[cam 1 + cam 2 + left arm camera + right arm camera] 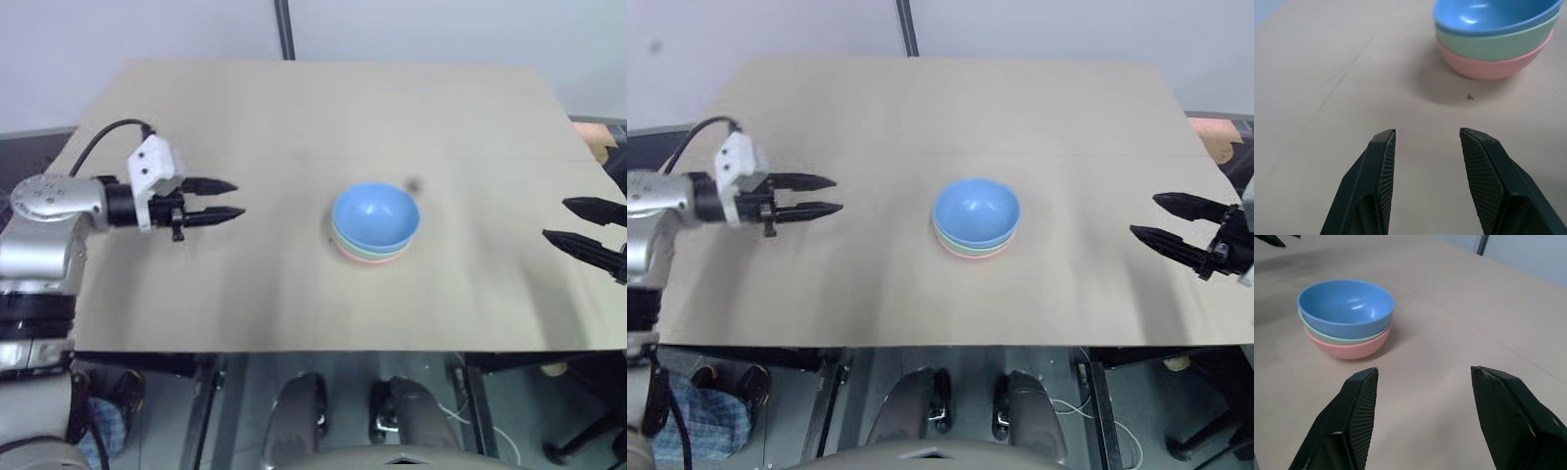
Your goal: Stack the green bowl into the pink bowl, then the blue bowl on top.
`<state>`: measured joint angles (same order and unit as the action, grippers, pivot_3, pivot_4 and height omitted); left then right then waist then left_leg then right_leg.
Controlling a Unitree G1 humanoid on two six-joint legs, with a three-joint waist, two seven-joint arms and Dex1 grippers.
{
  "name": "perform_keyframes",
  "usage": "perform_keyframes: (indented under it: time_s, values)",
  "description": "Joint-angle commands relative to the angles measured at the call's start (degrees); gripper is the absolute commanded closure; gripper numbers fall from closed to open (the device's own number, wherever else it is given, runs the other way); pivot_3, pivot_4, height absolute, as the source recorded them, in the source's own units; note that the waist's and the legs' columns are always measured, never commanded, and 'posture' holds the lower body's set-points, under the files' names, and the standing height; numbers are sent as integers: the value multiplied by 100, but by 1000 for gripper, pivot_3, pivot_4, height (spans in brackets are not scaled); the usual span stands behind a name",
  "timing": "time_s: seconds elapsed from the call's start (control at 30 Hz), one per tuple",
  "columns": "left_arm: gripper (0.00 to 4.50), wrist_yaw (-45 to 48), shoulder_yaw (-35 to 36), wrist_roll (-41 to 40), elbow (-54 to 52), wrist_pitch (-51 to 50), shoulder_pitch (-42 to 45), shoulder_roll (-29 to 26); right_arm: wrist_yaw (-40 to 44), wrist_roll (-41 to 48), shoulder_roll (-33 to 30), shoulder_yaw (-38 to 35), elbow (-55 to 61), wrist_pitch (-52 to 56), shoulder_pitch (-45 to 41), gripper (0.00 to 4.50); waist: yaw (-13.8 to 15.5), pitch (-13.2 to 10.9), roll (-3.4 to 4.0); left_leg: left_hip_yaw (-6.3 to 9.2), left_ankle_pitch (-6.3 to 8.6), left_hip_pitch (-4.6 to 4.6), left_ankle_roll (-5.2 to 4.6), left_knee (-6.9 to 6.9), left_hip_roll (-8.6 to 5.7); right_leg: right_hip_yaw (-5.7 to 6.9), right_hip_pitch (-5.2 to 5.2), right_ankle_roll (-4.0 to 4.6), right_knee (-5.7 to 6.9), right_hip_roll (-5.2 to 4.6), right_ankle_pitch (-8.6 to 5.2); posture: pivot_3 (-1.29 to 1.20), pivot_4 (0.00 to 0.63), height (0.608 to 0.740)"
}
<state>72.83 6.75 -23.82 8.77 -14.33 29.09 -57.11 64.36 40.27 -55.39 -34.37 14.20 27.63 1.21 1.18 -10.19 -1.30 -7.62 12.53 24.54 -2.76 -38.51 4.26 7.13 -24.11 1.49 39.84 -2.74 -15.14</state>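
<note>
glossy smooth blue bowl — matt table.

Silver left arm, black ribbed fingers.

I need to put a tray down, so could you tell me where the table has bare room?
The table is bare everywhere except its middle, where the blue bowl tops the green bowl and pink bowl. Widest patches: behind the stack, and either side toward the left gripper and right gripper.

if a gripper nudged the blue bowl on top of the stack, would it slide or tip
The blue bowl looks like smooth, thin plastic, so probably light and rigid. It sits nested in the green bowl, itself in the pink bowl, so a side nudge would likely shift the whole stack across the smooth table. A push on its rim might rock it in the nest rather than tip it out.
</note>
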Motion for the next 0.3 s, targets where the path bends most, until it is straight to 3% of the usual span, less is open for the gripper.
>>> perform_keyframes:
  time_s: [0.03, 0.3]
  values:
    - [2312, -254, 524, -305, -737, -373, -300, -101, 423, -153, -152, -55, -178, -447, -39, 1170, 13, 1, 2, 1, 9, -9, -15, 0, -2, 1, 10, 0, 1, -5, 0, 0, 150, 740]
    - [2312, -266, 588, -348, -1023, -435, -542, -29, 773, -396, -173, 105, -403, -785, -58, 1170, -34, 0, 2, -5, 11, -51, -17, 16, -1, -6, 43, 2, 0, -6, -1, 0, 150, 740]
